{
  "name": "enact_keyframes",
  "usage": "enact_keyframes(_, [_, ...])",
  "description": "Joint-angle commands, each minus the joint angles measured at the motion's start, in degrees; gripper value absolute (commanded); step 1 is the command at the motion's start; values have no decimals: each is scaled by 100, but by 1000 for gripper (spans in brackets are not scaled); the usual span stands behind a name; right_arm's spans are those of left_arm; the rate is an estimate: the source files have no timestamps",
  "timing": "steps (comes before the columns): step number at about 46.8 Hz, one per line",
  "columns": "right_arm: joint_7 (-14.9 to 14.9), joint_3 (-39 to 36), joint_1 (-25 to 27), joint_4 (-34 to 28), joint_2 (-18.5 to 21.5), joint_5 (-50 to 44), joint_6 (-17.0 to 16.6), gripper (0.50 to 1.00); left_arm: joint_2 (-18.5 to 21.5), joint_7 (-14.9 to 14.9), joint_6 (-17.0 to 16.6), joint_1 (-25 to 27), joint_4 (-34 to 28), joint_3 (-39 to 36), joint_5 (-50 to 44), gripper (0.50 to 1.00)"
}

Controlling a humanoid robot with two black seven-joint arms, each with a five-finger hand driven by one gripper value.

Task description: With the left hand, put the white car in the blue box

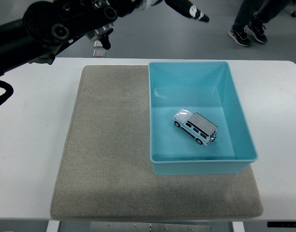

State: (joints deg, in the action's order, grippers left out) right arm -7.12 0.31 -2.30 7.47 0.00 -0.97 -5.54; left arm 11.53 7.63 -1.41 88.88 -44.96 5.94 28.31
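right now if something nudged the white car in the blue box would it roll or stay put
The white car sits upright on its wheels on the blue box's flat floor, so a push along its length would probably roll it. It looks rigid and small, likely light. The box walls should stop it quickly.

Grey mat [109,159] on white table [32,159]; person's legs w/ dark shoes [247,34] at top right.
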Motion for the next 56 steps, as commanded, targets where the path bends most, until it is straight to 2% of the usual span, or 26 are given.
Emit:
enact_keyframes(1, [0, 4, 1, 0, 0, 0, 0, 936, -2, 1, -175, -99, 618, 311, -825, 994])
enact_keyframes(8, [0, 4, 1, 0, 0, 0, 0, 936, 15, 1, -193, -336, 1261, 540, -2346, 988])
enact_keyframes(11, [0, 4, 1, 0, 0, 0, 0, 936, 68, 1, -219, -398, 1533, 540, -2716, 988])
enact_keyframes(17, [0, 4, 1, 0, 0, 0, 0, 936, 226, 10, -70, -723, 2026, 715, -3270, 990])
enact_keyframes(22, [0, -5, 1, 0, 0, 0, 0, 936, 577, 71, 272, -1030, 2044, 1058, -3491, 992])
enact_keyframes(26, [0, 4, 1, 0, 0, 0, 0, 936, 780, 326, 589, -1320, 2026, 1357, -3482, 996])
enact_keyframes(32, [0, 4, 1, 0, 0, 0, 0, 936, 1052, 572, 818, -1760, 2017, 1524, -3482, 996])
enact_keyframes(41, [0, 4, 1, 0, 0, 0, 0, 936, 1333, 836, 862, -2357, 1666, 1884, -3438, 996])
enact_keyframes(56, [0, 4, 1, 0, 0, 0, 0, 936, 1826, 977, 502, -3482, 182, 2394, -3403, 996])
